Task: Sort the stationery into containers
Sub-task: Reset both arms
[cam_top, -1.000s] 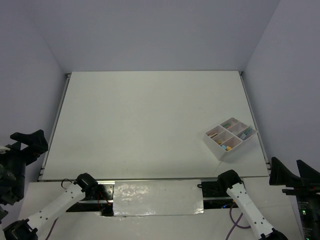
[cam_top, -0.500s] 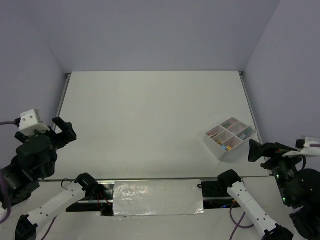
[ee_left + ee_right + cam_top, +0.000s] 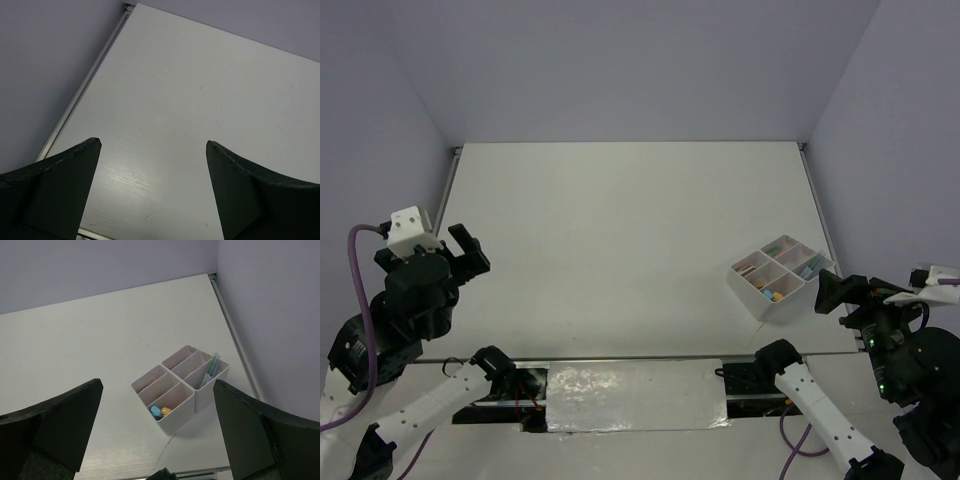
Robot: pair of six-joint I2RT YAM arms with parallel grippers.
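The white divided tray (image 3: 752,297) stands on the table near the right edge. In the right wrist view the tray (image 3: 182,414) holds a blue marker (image 3: 156,411) and an orange marker (image 3: 166,411) in its near compartment. Thin green and blue pens (image 3: 213,366) lean in the right compartment. Something pinkish (image 3: 749,268) shows in a far compartment. My right gripper (image 3: 157,385) is open and empty, to the right of the tray in the top view (image 3: 828,295). My left gripper (image 3: 153,143) is open and empty over bare table at the left side (image 3: 468,252).
The white table (image 3: 620,240) is enclosed by grey-violet walls at the back and both sides. A metal rail (image 3: 85,90) runs along the left edge and another (image 3: 235,335) along the right edge. A reflective strip (image 3: 635,395) lies between the arm bases.
Both arms have swung in from the outer sides toward the table. The left gripper moved right and down; the right gripper moved left toward the tray. The tray has not moved.
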